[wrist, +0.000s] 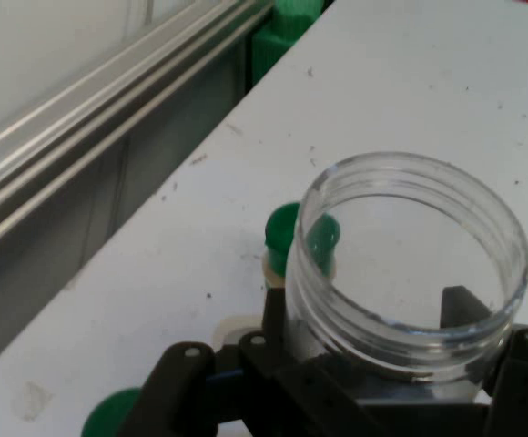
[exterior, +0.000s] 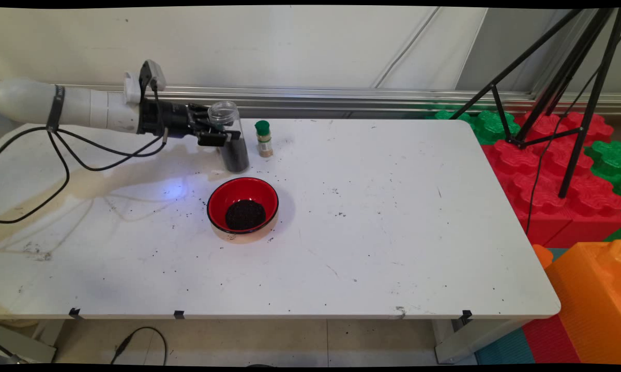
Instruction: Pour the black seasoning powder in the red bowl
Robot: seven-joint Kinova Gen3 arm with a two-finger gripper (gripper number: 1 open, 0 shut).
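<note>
Two risks noted. Main view: the hand (exterior: pixel 222 135) pinches an open clear jar (exterior: pixel 229 137) part-filled with dark grains, upright at the table's (exterior: pixel 393 232) far side, just beside a green-capped shaker (exterior: pixel 263 138) and behind a red bowl (exterior: pixel 243 204); a sideways swing could topple the shaker. Hand view: the fingers clamp below the lidless rim (wrist: pixel 410 264); any tilt could scatter grains.

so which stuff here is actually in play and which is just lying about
In play:
- gripper, fingers shut on the clear jar, which is open-topped and part full of dark grains
- red bowl holding dark grains, in front of the jar

Lying about:
- small green-capped bottle, beside the jar
- black tripod and coloured foam blocks, off the white table's right end
</note>
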